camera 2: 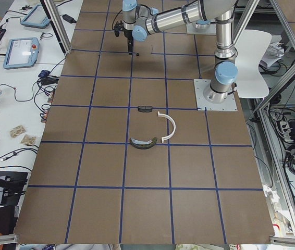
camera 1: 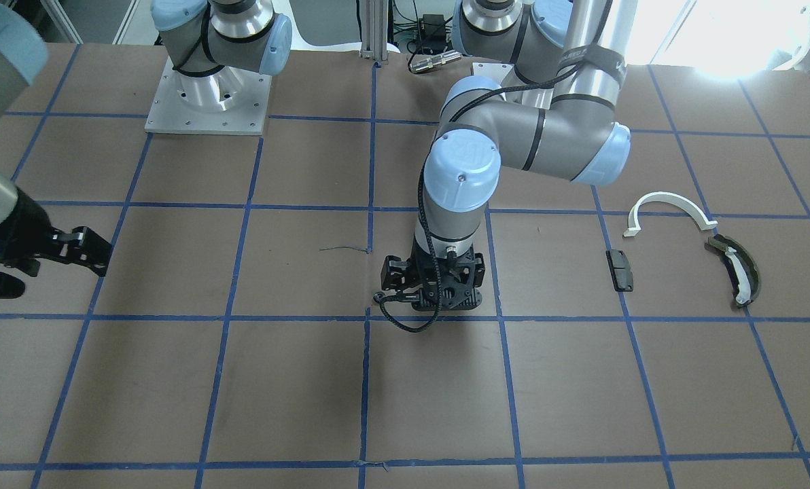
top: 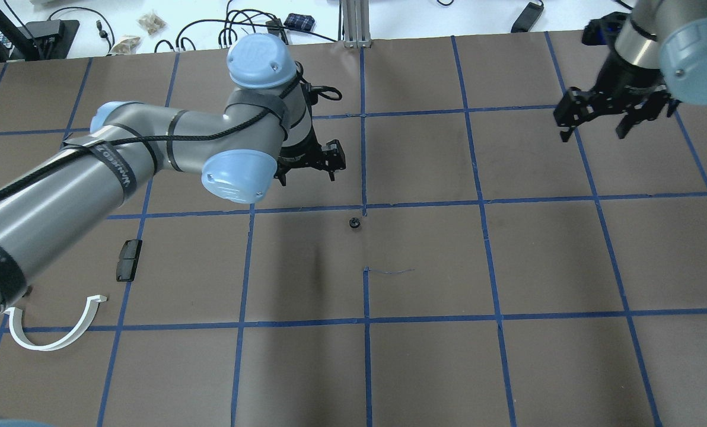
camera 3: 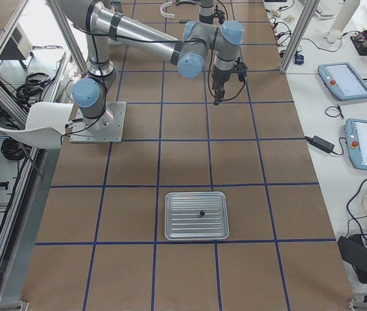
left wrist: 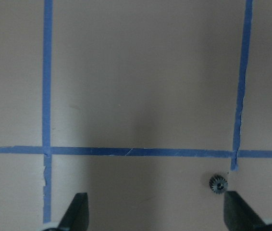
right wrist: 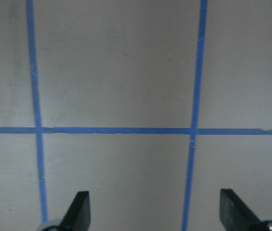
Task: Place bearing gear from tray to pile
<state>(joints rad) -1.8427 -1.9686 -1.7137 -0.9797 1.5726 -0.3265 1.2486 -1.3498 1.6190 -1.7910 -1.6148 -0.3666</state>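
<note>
A small dark bearing gear lies on the brown table by a blue tape crossing. It also shows in the left wrist view, close to one fingertip. My left gripper is open and empty, pointing down just beside the gear. Its fingers stand wide apart in the left wrist view. The pile holds a white half-ring, an olive curved piece and a black block. The metal tray holds one small dark part. My right gripper is open and empty, far from the gear.
The left arm's elbow hangs over the table between the gear and the pile. A silver sensor and cables lie at the table's robot side. Tablets and cables lie on the white bench on the operators' side.
</note>
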